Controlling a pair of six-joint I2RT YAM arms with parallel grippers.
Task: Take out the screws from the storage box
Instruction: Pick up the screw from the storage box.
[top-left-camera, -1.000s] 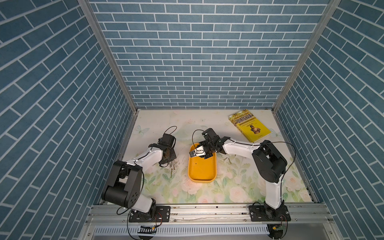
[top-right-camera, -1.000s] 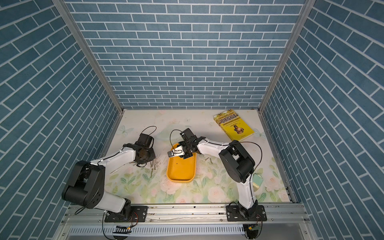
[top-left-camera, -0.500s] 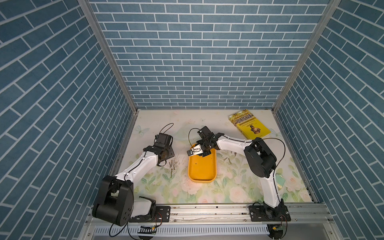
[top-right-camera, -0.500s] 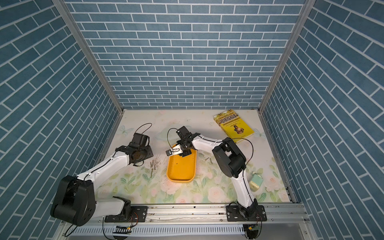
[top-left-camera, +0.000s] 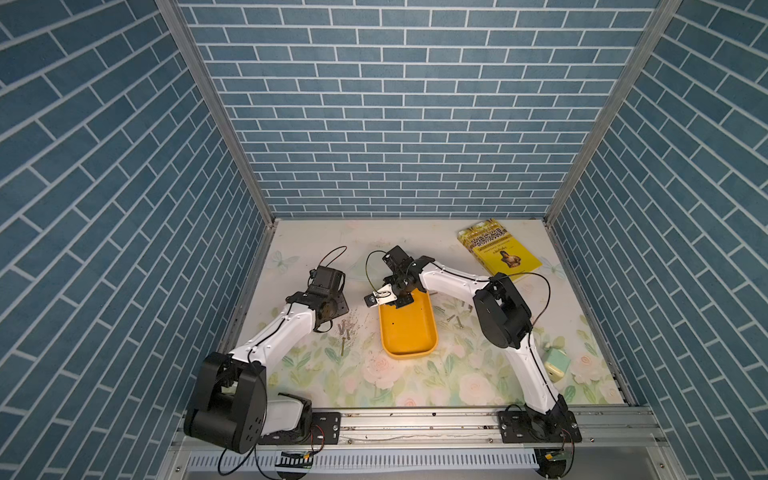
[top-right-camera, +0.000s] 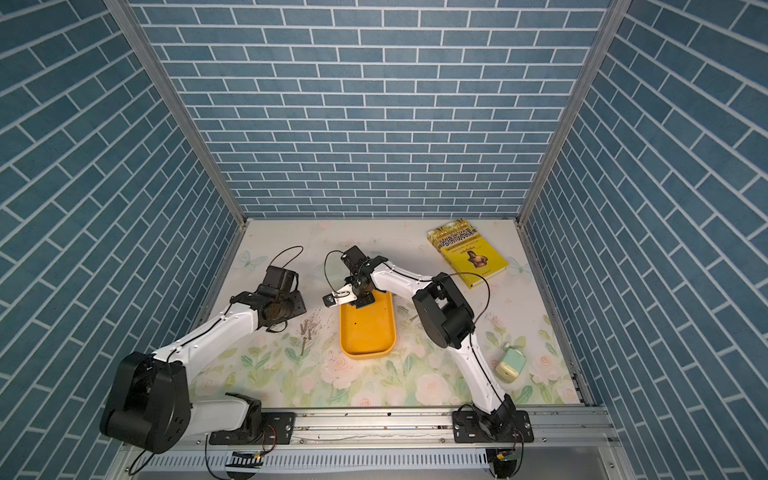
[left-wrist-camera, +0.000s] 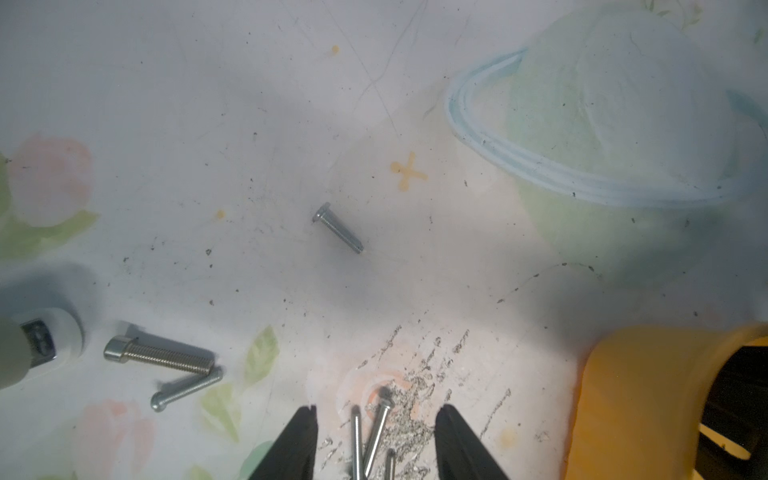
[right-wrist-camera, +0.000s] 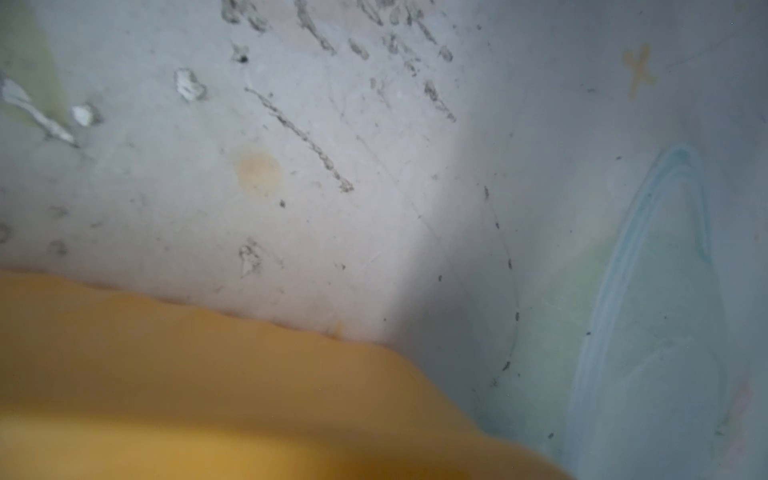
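So, screws (top-left-camera: 346, 328): as far as I can see, they're all out on the desk (top-left-camera: 374, 386). One bunch lies just beside the storage box (top-left-camera: 411, 336) on my left arm's side, and a few more screws (top-left-camera: 453, 320) are on the other side of it.
Storage box: the floor looks bare in both top views, apart from one dark speck that's too small to call.
Left pincer (left-wrist-camera: 377, 419): jaws apart, hanging low over the bunch. Three thin screws lie on the desk between the fingertips (left-wrist-camera: 301, 440), nothing gripped.
Right pincer (top-left-camera: 376, 297): over the far corner of the box. Its wrist cam shows only blurry orange rim and desk, so I can't tell if it's open, closed or holding the rim.
Handling: I'd guess they're light, hard and slick, and they'll roll.
Where to grab: the fat threaded one (left-wrist-camera: 160, 355) offers the best bite, across the shank at mid-length. The thin ones need the jaws square across the shank or they'll squirt out.
Box itself: thin plastic, probably skids if nudged.
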